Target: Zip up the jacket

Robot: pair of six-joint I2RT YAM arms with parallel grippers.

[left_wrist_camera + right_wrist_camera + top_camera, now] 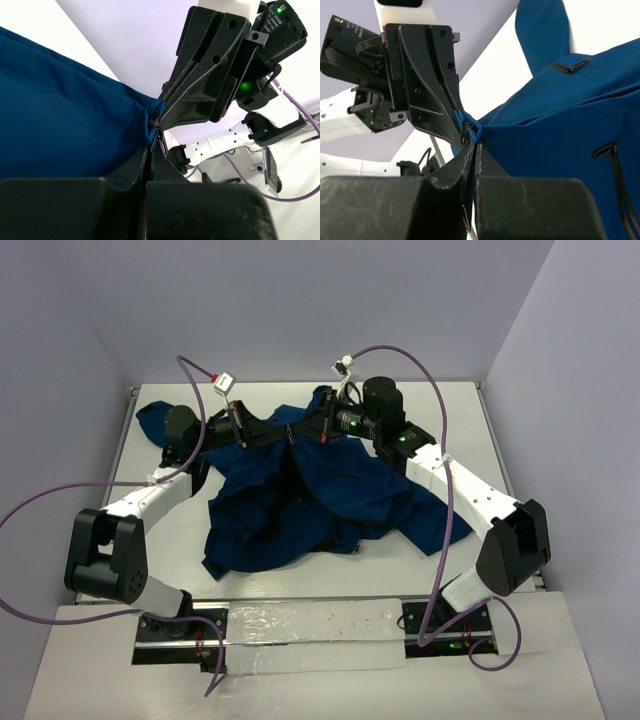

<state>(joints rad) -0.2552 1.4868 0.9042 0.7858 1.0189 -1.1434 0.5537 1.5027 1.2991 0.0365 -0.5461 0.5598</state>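
Note:
The navy-blue jacket (310,495) lies spread over the middle of the table, its front rumpled and open towards the near side. My left gripper (243,436) and right gripper (325,430) meet at the jacket's far edge, tips almost touching. In the left wrist view the left gripper (151,140) is shut on the jacket's edge (75,125), lifted taut. In the right wrist view the right gripper (474,140) is shut on the jacket's edge beside a small black zipper part (468,131). Two zipped pockets (568,66) show on the blue cloth.
The white table (470,420) ends at grey walls at the back and both sides. Purple cables (425,370) loop over both arms. A sleeve (155,420) lies at the far left. A white strip (310,635) runs between the arm bases.

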